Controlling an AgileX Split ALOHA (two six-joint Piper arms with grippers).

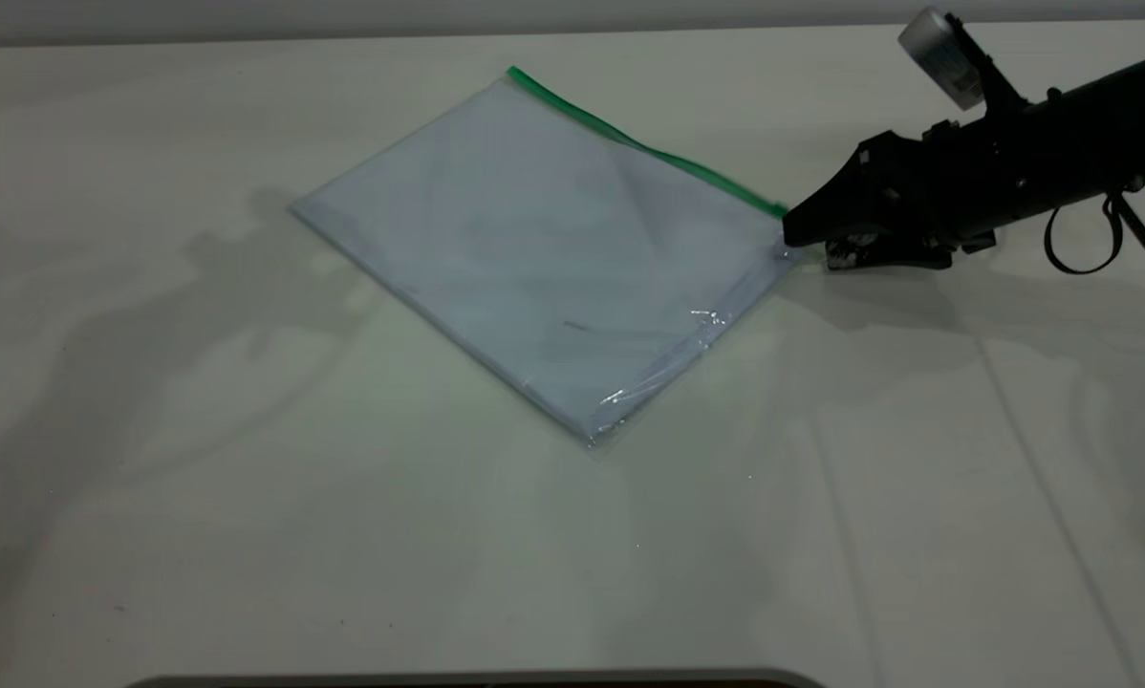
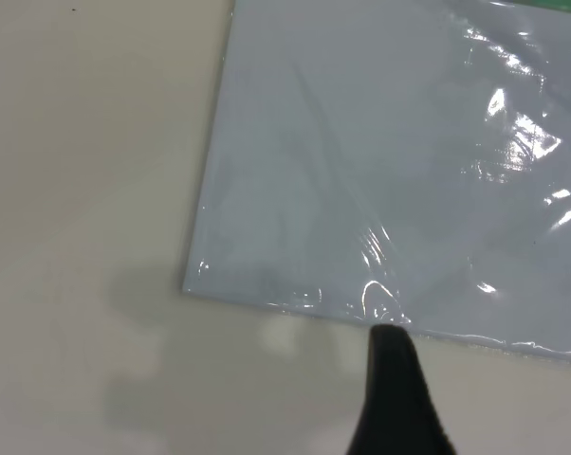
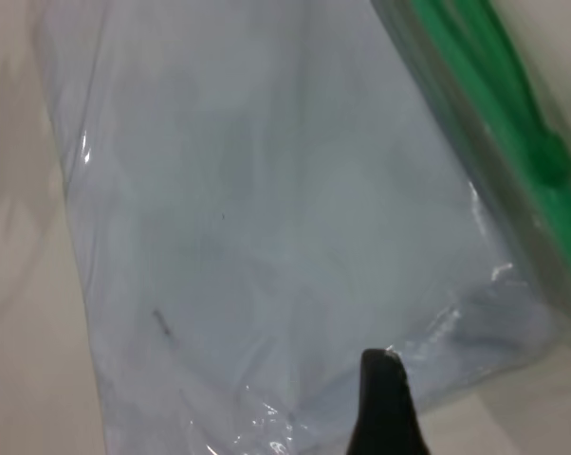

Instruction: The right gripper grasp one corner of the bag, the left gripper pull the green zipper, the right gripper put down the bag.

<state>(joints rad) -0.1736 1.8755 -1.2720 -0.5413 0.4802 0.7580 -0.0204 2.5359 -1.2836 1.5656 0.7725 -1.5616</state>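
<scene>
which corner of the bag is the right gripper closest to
The corner of the bag where the green zipper ends, at the exterior view's right. The right gripper sits right at it; the other three corners lie well away.

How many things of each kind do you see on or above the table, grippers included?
Clear bag with green zipper: 1
Black grippers: 2, the right gripper at the bag's corner and the left gripper seen only in its wrist view
Total: 3
</scene>
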